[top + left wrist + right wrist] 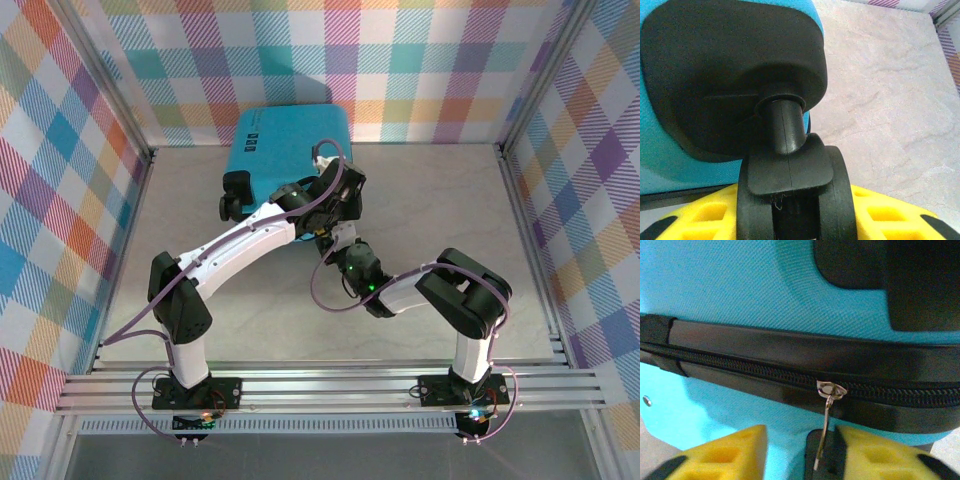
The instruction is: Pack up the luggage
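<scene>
This is looking like a robotics lab cell, not a home. Plaid cloth panels [420,60] are closing in the pale stone-look surface [450,210] at 9, 12 and 3 o'clock, hanging inside aluminium frame posts [108,90]. At 6 o'clock a slotted aluminium rail [330,385] is carrying two white-and-black robot arms bolted side by side, the left arm [240,238] and the right arm [470,300], with purple cables [118,334] trailing down to lit circuit boards [195,420].
</scene>
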Robot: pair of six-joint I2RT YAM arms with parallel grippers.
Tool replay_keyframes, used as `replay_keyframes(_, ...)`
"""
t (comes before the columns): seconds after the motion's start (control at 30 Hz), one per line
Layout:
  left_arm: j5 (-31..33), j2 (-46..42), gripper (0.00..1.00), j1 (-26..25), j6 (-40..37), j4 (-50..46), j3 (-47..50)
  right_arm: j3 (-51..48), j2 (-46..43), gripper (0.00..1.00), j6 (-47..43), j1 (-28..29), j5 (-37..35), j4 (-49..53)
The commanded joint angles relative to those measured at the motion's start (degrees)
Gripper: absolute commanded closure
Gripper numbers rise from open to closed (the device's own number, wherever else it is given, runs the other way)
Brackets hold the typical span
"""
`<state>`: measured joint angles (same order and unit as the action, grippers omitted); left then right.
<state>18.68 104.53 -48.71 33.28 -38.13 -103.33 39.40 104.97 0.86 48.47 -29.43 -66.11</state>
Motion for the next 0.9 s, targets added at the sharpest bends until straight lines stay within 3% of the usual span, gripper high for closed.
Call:
replay_keyframes(0.0,-1.3,-4.6,0.95,-0.9,-3.3,12.6,-4.0,2.7,-0.7,0.69,0.6,-0.4,-4.1,0.9)
replay_keyframes(0.13,-1.0,-5.1,0.95,-0.8,-3.3,12.6,-3.4,2.9,-1.1,0.87,0.4,-0.6,-4.3,1.5)
replay_keyframes(0.3,-0.5,-5.5,0.95,-0.9,-3.4,12.7,-2.5,1.8,-2.3,1.00,0.3,-1.3,-3.9,1.8)
replay_keyframes(0.87,2.2,-10.1,0.95,-0.8,-4.0,13.1,3.1,-3.4,-7.6,1.00,3.8,-6.8,-1.8,7.1)
